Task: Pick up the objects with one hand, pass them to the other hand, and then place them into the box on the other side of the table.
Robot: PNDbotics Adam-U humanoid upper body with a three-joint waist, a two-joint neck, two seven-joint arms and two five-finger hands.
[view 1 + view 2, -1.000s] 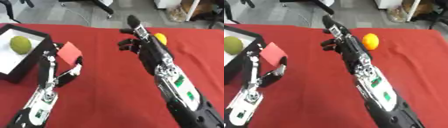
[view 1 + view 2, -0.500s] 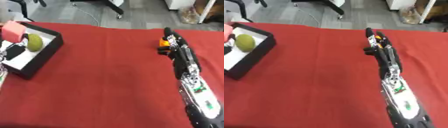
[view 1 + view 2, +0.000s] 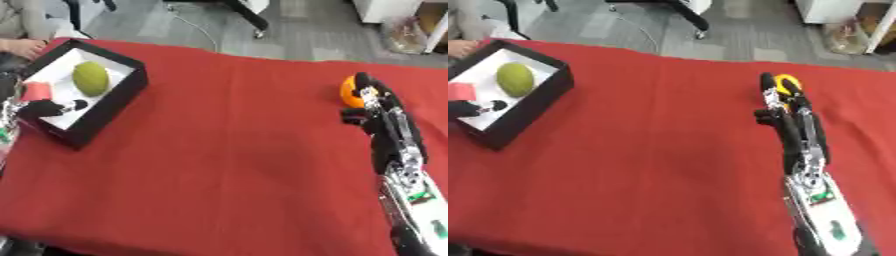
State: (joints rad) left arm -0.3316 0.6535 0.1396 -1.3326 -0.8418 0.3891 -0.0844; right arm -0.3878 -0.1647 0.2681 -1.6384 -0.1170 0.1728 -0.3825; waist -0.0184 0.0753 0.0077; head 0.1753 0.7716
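Observation:
At the table's left stands a black box [image 3: 121,89] with a white inside, and a green fruit [image 3: 90,78] lies in it. My left hand [image 3: 50,107] shows at the far left edge over the box's near part, open at a small red block [image 3: 37,92]. An orange fruit [image 3: 350,91] lies on the red cloth at the far right. My right hand [image 3: 374,111] reaches toward it, open. Its thumb shows across the fruit, with fingers below it. Most of the fruit is hidden behind the hand in the right eye view.
The red tablecloth [image 3: 227,145] covers the whole table. Its far edge runs along the top, with grey floor and chair legs [image 3: 249,20] beyond. My right forearm [image 3: 815,185] stretches from the lower right corner up to the hand.
The left hand has carried the red block left, from beside the box to over it. The right hand has moved right toward the orange. The camera has also shifted.

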